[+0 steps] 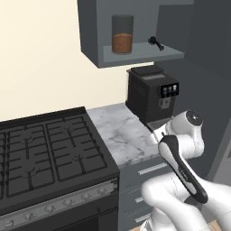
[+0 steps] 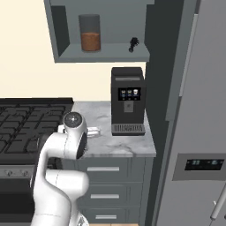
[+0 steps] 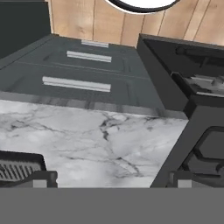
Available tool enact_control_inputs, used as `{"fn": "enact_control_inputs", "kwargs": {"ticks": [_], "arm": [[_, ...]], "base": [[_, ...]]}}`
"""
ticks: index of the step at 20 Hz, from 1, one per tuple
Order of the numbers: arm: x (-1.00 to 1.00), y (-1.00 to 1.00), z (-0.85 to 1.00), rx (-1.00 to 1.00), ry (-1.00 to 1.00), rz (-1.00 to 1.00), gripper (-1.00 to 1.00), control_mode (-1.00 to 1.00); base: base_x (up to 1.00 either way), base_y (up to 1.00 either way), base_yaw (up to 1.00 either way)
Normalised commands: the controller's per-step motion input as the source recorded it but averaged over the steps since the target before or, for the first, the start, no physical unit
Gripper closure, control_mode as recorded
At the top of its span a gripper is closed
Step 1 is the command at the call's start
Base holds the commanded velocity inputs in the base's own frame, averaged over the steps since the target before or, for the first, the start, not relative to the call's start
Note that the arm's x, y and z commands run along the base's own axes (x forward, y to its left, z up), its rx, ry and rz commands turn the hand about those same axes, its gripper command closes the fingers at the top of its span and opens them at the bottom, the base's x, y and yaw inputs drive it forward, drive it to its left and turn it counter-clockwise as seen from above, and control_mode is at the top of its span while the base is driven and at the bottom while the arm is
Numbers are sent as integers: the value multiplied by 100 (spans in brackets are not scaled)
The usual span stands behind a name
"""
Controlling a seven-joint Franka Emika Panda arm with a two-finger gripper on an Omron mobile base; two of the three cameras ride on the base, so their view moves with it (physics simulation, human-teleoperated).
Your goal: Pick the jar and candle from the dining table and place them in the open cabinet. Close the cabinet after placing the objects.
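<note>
The jar (image 1: 122, 37), clear glass with reddish-brown filling in its lower half, stands upright on the left part of the shelf inside the open cabinet (image 1: 97, 54). The same jar (image 2: 90, 34) appears in the right base view, and nothing touches it. My gripper (image 3: 113, 183) is open and empty, its fingertips (image 3: 41, 183) set wide apart over the marble counter (image 3: 96, 135) between stove and coffee machine. My arm (image 2: 73, 141) is folded low, far below the cabinet (image 2: 59, 55). The candle and the dining table are out of view.
A small dark object (image 1: 155, 42) lies on the shelf right of the jar. A black coffee machine (image 1: 151, 92) stands on the counter under the cabinet. A black gas stove (image 1: 45, 149) is to the left, a tall grey fridge (image 2: 198, 132) to the right, and drawers (image 2: 103, 169) are below.
</note>
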Motion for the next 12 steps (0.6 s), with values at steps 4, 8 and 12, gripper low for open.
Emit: {"fn": "enact_control_inputs", "kwargs": {"ticks": [4, 8, 12], "arm": [[0, 0, 0, 0, 0, 0, -100, 100], [0, 0, 0, 0, 0, 0, -100, 100], [0, 0, 0, 0, 0, 0, -100, 100]], "base": [[-43, 1, 0], [-94, 11, 0], [-98, 24, 0]]}}
